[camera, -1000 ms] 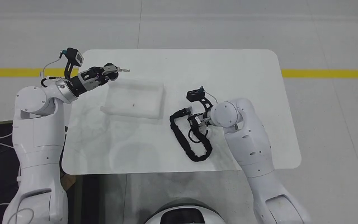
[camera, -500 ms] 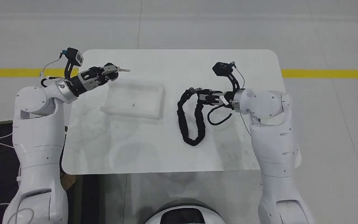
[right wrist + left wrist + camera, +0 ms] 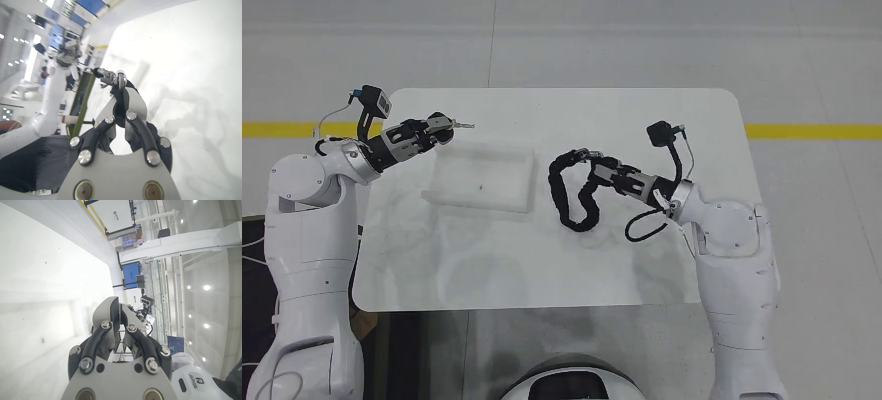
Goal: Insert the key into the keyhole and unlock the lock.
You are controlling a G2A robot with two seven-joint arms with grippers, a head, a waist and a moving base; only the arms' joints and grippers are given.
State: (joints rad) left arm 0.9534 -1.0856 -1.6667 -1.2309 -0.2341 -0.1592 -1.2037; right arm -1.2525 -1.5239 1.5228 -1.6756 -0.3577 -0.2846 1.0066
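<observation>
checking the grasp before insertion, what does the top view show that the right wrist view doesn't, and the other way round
Top view adds: the chain lock's whole black loop beside the right gripper, and the key poking out of the left gripper by the tray's far corner.
Right wrist view adds: the fingers pinched on the black sleeve just behind the metal end.
Shared: the lock, the right gripper shut on it, the left gripper (far off in the wrist view), the white table.
</observation>
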